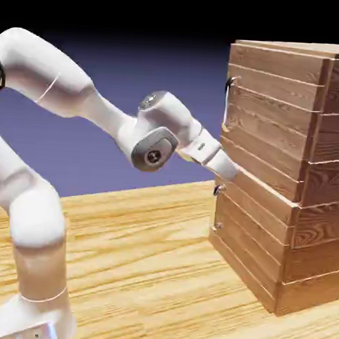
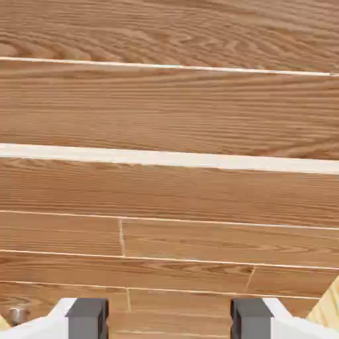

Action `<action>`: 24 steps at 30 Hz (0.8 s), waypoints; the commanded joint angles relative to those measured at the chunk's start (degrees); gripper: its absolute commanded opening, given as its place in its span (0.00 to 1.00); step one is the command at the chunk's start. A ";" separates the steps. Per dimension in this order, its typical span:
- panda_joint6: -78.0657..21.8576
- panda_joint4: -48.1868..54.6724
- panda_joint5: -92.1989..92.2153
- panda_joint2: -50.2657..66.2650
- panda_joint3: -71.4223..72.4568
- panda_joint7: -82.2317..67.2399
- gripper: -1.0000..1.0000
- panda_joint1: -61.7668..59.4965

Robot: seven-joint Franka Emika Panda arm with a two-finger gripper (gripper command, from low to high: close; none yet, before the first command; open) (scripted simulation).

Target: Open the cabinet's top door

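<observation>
The cabinet (image 1: pixel 307 209) of reddish-brown planks stands at the exterior view's right. Its top door (image 1: pixel 263 128) lies flush with the front, and the curved grey loop handle (image 1: pixel 230 85) sits near the door's upper left edge. My gripper (image 1: pixel 229 170) is close against the front at the door's lower edge, well below the handle. The hand view is filled by the cabinet's planks (image 2: pixel 169 106), crossed by a pale seam (image 2: pixel 169 157). There my gripper (image 2: pixel 169 321) is open, its fingertips (image 2: pixel 86 316) wide apart with nothing between them. The top door's handle is out of the hand view.
A second loop handle on the shorter lower door sits just under my gripper; its upper mount shows at the hand view's bottom left. The cabinet stands on a light wood table (image 1: pixel 145 270).
</observation>
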 commanded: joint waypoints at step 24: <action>-4.07 11.85 59.82 -20.61 31.12 -28.06 0.50 -26.70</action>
